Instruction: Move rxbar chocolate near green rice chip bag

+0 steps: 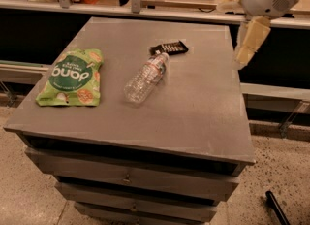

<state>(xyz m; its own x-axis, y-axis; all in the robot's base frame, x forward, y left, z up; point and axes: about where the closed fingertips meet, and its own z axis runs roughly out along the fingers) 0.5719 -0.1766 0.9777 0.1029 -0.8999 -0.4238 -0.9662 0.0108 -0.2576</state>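
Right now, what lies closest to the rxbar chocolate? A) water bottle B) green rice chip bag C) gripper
A: the water bottle lies cap-end beside the rxbar chocolate; the green rice chip bag sits far left, the gripper hangs beyond the right edge of the table.

Matt table (193, 107), clear plastic bottle (145, 76), glossy bag (71, 77), smooth gripper (248, 44) upper right

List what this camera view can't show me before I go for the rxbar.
Pincer: hangs beside the table's right rear corner; its arm is cut off by the top edge.
rxbar chocolate: the white print is too small to read; cannot tell whether it touches the water bottle's cap.
Dark rod on the floor: cut off by the bottom edge.
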